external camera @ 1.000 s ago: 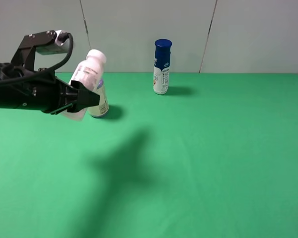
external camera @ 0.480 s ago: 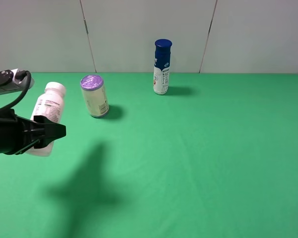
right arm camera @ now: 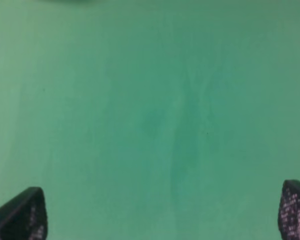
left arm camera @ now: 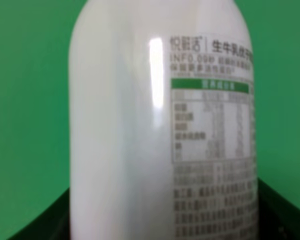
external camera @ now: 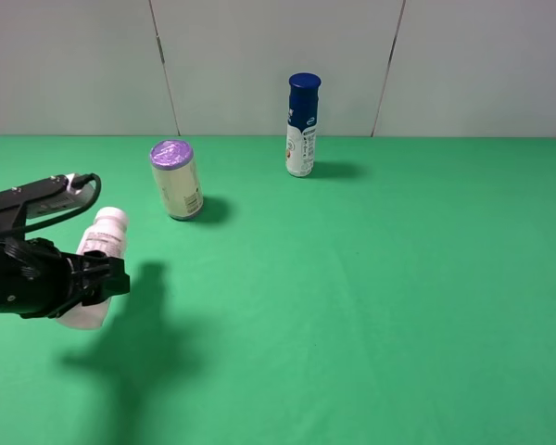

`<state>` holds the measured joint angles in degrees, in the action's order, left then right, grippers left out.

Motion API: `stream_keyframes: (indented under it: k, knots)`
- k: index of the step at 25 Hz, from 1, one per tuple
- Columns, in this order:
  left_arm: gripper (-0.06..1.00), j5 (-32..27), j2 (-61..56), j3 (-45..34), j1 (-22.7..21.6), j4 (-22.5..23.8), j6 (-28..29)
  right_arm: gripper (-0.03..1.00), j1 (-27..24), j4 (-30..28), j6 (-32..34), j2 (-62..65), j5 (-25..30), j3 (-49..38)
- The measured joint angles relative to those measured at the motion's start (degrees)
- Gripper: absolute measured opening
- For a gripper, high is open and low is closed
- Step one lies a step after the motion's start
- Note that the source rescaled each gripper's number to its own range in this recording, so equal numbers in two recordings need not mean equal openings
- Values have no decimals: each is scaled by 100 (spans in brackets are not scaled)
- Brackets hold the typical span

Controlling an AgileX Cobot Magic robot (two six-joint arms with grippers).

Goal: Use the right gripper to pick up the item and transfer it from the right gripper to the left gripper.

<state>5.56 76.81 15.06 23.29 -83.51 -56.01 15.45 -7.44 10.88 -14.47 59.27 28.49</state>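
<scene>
The bottle (external camera: pixel 100 248) is in the left gripper (external camera: pixel 107 276), whose fingers are clamped on its lower body; it leans with the cap up and away from the arm, low over the green surface (external camera: pixel 371 278) at the left edge of the high view. The left wrist view shows the label side of the bottle (left arm camera: pixel 162 125) filling the frame, with dark finger edges at either side of its base. Over the last second the left arm has carried it down and leftward: it stood in front of the can (external camera: pixel 176 180), then cleared it, and is now well apart from the can and nearer the surface. Its shadow has shifted closer under it, which suggests descent.

The right gripper (right arm camera: pixel 162 212) is out of the high view; its own camera shows only bare green cloth between two fingers spread wide, holding nothing. The blue-capped bottle (external camera: pixel 302 125) stands untouched at the back.

Judging from this, the left arm seems to be retreating or lowering the bottle.
</scene>
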Motion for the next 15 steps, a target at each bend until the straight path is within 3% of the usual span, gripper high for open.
stream_keyframes:
  k: [7,15]
  knots:
    - [0,33,453,103,-264,4,22,100,0,0,0,0,0,0]
    - [0,-50,506,277,-934,502,40,100,0,0,0,0,0,0]
